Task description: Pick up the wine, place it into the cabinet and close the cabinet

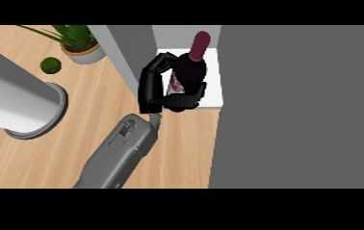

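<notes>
Head view — left hand (152,87) clasps wine (193,64), half hidden, seemingly inside cabinet (284,104).

Wine bottle (190,68) is sitting inside the cabinet (213,87), left hand (150,87) curling round it. Left of the cabinet, plant (82,48), ball (50,65) and canister (25,101) are sitting on the counter (71,157).

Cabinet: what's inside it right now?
Inside the cabinet, the wine bottle shows over the white shelf floor, with the left hand curled round it. Whether it rests on the floor is unclear. The grey panel at right covers the rest of the interior.
</notes>
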